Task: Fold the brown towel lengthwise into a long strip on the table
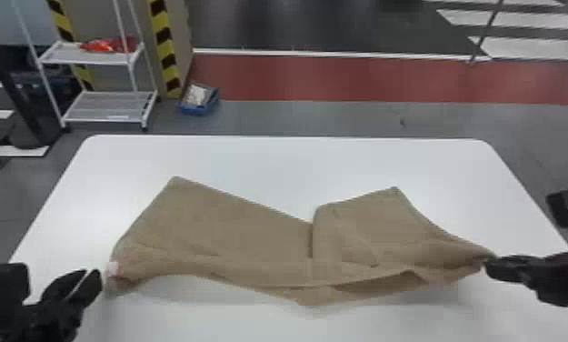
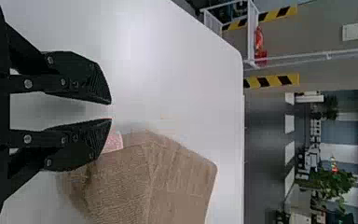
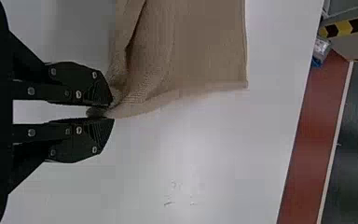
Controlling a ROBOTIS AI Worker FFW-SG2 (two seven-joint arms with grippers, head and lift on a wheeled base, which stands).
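Note:
The brown towel [image 1: 232, 227] lies crumpled across the white table, its far edge dipping to a fold near the middle and its near edge partly raised. At its left end, by a pinkish tag [image 1: 114, 269], my left gripper [image 1: 92, 275] stands apart from the cloth. In the left wrist view the left gripper [image 2: 111, 111] is open with a narrow gap, and the towel [image 2: 168, 182] lies beside one finger. My right gripper [image 1: 489, 267] holds the right end of the towel. The right wrist view has the right gripper [image 3: 113, 112] shut on a bunched towel corner [image 3: 121, 111].
The white table [image 1: 296, 159] has rounded far corners. On the floor beyond it stand a white shelf rack [image 1: 105, 109] at the left and a blue bin [image 1: 198, 100].

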